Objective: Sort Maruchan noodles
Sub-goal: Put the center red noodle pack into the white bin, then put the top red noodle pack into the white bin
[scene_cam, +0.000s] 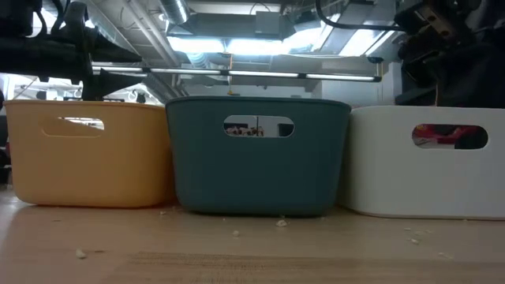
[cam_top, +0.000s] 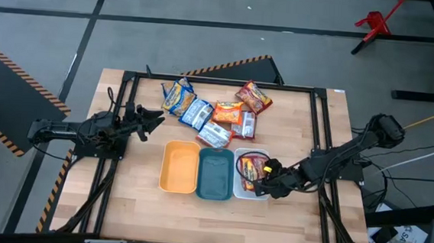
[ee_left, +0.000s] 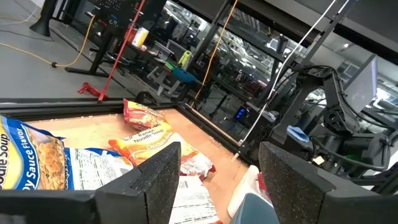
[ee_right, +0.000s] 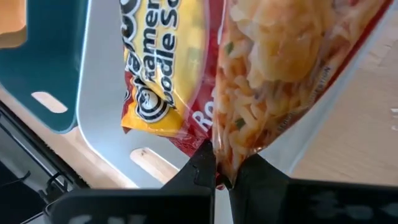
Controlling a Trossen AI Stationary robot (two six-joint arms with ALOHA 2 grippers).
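Note:
Several Maruchan packets lie in a loose pile (cam_top: 216,115) on the table's far middle: yellow-blue, blue-white, orange and red-brown. They also show in the left wrist view, e.g. the orange packet (ee_left: 146,140). My left gripper (cam_top: 153,122) (ee_left: 217,180) is open and hovers just left of the pile, touching nothing. My right gripper (cam_top: 272,174) (ee_right: 222,176) is shut on a red-brown packet (cam_top: 250,170) (ee_right: 261,56) over the white tray (cam_top: 238,190). A strip of that red packet (scene_cam: 446,136) shows through the white tray's handle slot in the low view. My right gripper pinches the red-brown packet by a corner of its end edge (ee_right: 219,167) between the two fingers. The fingers come from the table's right, slanting down. The packet reaches away from the fingers into the white tray; whether it touches the tray floor cannot be told.
Three trays stand side by side near the table's middle: yellow-orange (cam_top: 179,182), teal (cam_top: 214,190) and white, the first two showing nothing inside. A black frame (cam_top: 320,129) runs around the work area. Bare wood lies near the front edge.

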